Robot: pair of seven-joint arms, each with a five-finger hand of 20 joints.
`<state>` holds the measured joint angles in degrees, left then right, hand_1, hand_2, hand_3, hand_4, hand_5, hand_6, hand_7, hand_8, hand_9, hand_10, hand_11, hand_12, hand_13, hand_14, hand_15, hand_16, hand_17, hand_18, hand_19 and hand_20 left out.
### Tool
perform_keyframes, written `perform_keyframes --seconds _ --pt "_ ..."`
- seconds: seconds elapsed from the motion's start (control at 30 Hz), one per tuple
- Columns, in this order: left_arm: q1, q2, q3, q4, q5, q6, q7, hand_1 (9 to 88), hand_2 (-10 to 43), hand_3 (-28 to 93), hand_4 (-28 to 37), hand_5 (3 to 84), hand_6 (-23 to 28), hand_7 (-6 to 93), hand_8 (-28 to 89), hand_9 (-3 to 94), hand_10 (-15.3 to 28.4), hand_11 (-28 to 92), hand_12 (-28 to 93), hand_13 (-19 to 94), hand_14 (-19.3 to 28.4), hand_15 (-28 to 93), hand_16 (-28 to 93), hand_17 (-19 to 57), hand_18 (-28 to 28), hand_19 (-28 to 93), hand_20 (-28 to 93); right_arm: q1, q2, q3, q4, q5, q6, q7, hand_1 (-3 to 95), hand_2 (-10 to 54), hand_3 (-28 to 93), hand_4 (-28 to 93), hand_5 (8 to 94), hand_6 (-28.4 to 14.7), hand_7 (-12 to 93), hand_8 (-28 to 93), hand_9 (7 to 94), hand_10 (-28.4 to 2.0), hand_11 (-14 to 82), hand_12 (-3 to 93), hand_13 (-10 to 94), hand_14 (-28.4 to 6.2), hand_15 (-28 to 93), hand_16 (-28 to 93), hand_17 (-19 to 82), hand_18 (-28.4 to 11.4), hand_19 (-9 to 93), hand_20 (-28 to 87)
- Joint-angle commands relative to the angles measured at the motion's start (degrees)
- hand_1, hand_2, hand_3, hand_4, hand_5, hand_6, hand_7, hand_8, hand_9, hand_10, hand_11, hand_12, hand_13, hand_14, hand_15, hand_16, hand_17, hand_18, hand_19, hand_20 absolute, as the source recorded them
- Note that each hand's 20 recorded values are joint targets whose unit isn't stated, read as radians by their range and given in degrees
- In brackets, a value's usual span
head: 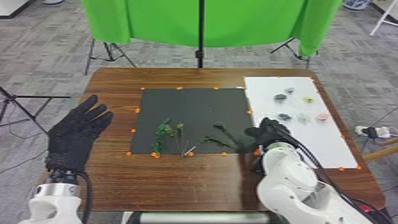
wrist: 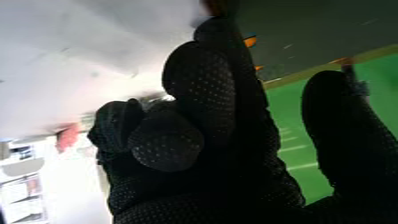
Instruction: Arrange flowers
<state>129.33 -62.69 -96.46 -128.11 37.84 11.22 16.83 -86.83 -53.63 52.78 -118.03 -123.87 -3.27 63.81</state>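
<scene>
On the left of the brown wooden table (head: 178,187), the left hand (head: 78,135) lies well apart from the flowers, released, its fingers straight and holding nothing. Next comes the black mat (head: 187,105), with the greenery on its near half. The leafy green stem (head: 161,136) is leftmost; it should be light and springy, its leaves apt to snag on glove fabric, so the lower stalk is the place to pinch. Just beside it, the slender green stem (head: 180,134) looks thin enough to roll between smooth pads; a grip low down, square across it, would serve best. Farther right, the dark branching sprig (head: 217,142) probably bends at its side shoots, so the main stalk is the safer hold.

The right hand (head: 271,132) is at the border between the mat and the white sheet (head: 333,152). Whether it is released or clenched, I cannot tell, but it is holding nothing.

On the sheet the loose blooms lie apart from one another: two dark blue-grey blooms, a small grey-blue bloom, a pale bloom (head: 303,119), a yellow-green bloom (head: 308,99) and, rightmost, a pink bloom (head: 322,117). They are likely almost weightless and soft, easily crushed or nudged away. Each wants a gentle pinch from the sides, at the base if it can be reached, leaving the petals unpressed.
</scene>
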Motion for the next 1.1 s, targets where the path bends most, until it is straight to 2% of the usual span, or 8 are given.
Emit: perform_keyframes --seconds 0.03,0.17,0.23,0.27,0.43,0.7,0.9,1.1 --pt "-0.4 -0.8 -0.14 0.79 0.45 -1.1 -1.43 24.6 8.1 79 -24.7 42.0 11.2 10.4 -8 36.8 20.2 24 10 26 26.5 46 -8 -7.8 25.3 56 17 -2.0 -3.8 -3.6 -0.9 0.4 -4.4 -3.8 22.5 12.9 73 -24 82.7 -3.4 12 -11 83.5 -16.6 54.7 22.4 74 -15.6 88 19 35 -28.4 93 54" --pt "-0.8 -0.85 0.09 0.91 0.61 -1.48 -1.78 24.7 8.0 79 -24.6 42.1 11.2 10.2 -8 36.8 20.1 24 10 26 26.5 46 -8 -7.8 25.3 56 17 -2.1 -4.5 -4.7 -0.8 1.5 -4.9 -4.4 22.4 13.0 73 -24 82.8 -3.4 12 -11 83.4 -16.7 54.7 22.3 74 -15.7 88 19 35 -28.4 93 55" --pt "-0.8 -0.65 0.13 0.87 0.73 -1.25 -1.83 24.6 8.0 79 -24.5 42.1 11.2 10.1 -8 36.6 20.2 23 10 26 26.4 45 -8 -7.9 25.3 56 17 -2.0 -4.9 -5.5 -0.6 0.5 -5.7 -4.2 22.3 13.1 73 -24 82.8 -3.4 12 -11 83.4 -16.7 54.6 22.4 74 -15.7 88 19 35 -28.4 93 55" --pt "-0.6 -0.48 0.24 0.83 0.47 -1.12 -1.32 24.6 8.0 79 -24.5 42.1 11.2 10.1 -8 36.6 20.1 23 10 26 26.4 45 -8 -7.9 25.3 56 17 -1.4 -4.7 -6.2 -0.4 -0.6 -5.2 -3.7 22.2 13.2 73 -24 82.9 -3.4 12 -11 83.5 -16.7 54.6 22.3 74 -15.8 88 19 35 -28.4 93 55" --pt "-0.3 -0.5 0.18 0.74 0.52 -1.13 -1.58 24.6 8.1 79 -24.4 42.0 11.3 9.9 -8 36.7 20.1 23 11 26 26.5 44 -8 -7.9 25.3 56 17 -2.7 -3.4 -4.3 -1.9 0.2 -4.4 -1.9 22.0 13.6 73 -24 84.1 -3.3 12 -11 84.3 -16.6 54.2 22.0 75 -15.7 87 18 36 -28.4 93 55" --pt "0.6 0.07 0.1 0.45 -0.03 -0.39 -0.22 24.6 8.1 79 -24.4 42.1 11.2 9.9 -8 36.8 20.1 23 11 26 26.5 45 -8 -7.8 25.2 56 17 -2.4 0.0 -1.1 -4.8 -1.7 -2.7 -0.6 21.5 13.9 73 -24 85.9 -3.6 13 -11 86.0 -16.5 52.9 21.7 76 -15.8 87 18 37 -28.4 93 55" --pt "0.2 -0.17 0.03 0.5 0.43 -0.66 -0.76 24.6 8.0 79 -24.2 42.0 11.2 9.9 -8 36.8 20.1 23 11 26 26.4 45 -8 -7.8 25.3 56 17 -2.4 0.7 1.3 -6.9 -3.4 -1.0 -0.5 21.2 13.9 73 -23 88.0 -3.7 14 -11 87.3 -16.6 52.3 21.9 77 -15.9 87 18 38 -28.4 93 56" --pt "0.5 -0.49 0.05 0.31 0.3 -0.64 -1.36 24.6 8.1 79 -24.4 42.0 11.2 10.0 -8 36.8 20.1 23 11 26 26.4 45 -8 -7.8 25.3 56 17 -0.2 -0.4 0.6 -4.3 -1.6 -1.3 -0.9 21.0 13.8 74 -23 86.3 -3.9 13 -11 85.5 -17.2 51.8 22.4 75 -15.9 87 19 37 -28.4 93 57"
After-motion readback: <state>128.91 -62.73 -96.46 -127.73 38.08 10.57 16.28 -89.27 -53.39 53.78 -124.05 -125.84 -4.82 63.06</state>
